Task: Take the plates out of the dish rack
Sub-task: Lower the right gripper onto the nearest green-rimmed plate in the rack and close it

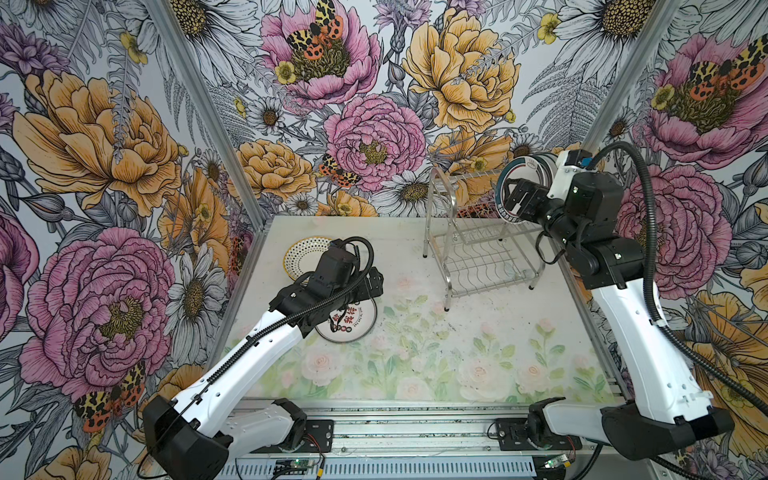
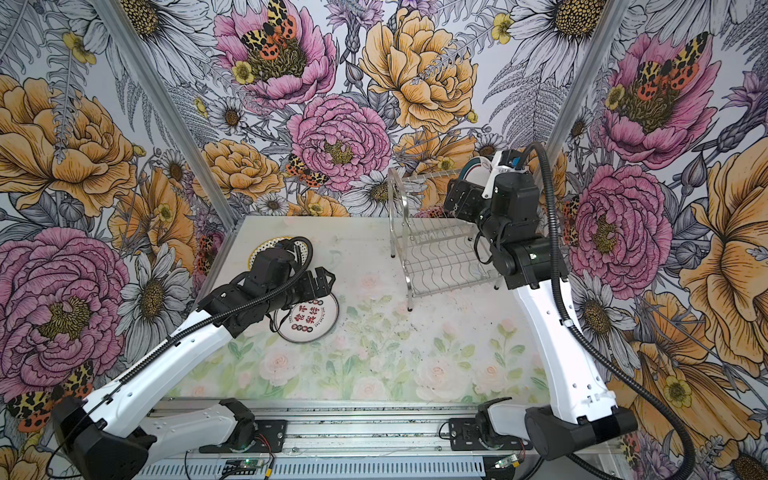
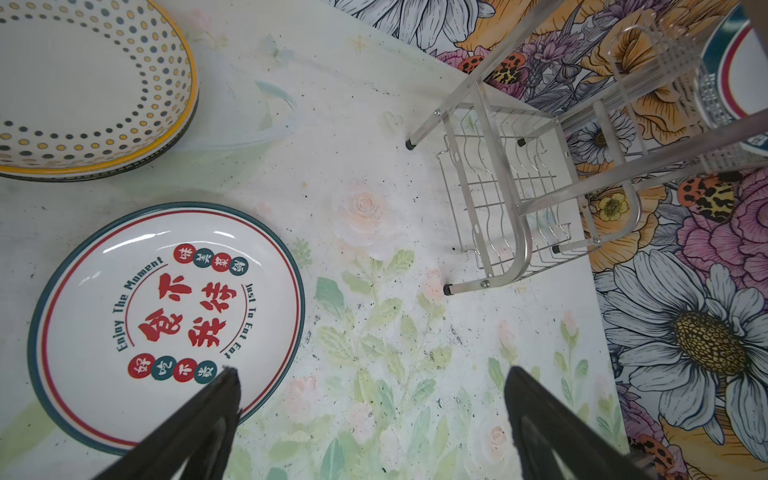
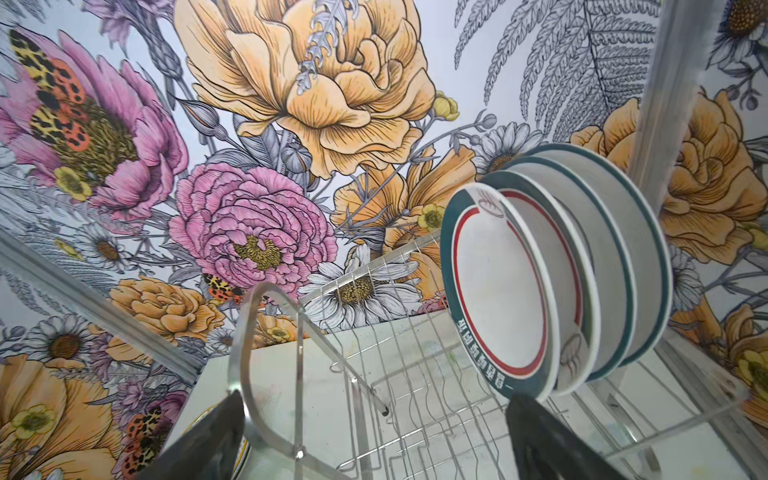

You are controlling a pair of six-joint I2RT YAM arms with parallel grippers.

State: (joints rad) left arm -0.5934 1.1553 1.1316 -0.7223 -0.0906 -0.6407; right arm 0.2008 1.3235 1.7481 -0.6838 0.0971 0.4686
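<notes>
Upright on edge, glossy round plates (image 4: 498, 291) face along the shiny wire dish rack's (image 1: 486, 266) length, while left gripper (image 3: 370, 372) and right gripper (image 4: 376, 397) gape empty.

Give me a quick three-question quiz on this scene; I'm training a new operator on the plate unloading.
1. True or false: the left tool grips the red-character plate.
2. Which tier of the dish rack holds plates? A upper, B lower.
3. Which plate lies beside the red-character plate on the table?
Key: 1 false, its jaws stand open; 2 A; 3 the yellow-dotted plate.
</notes>
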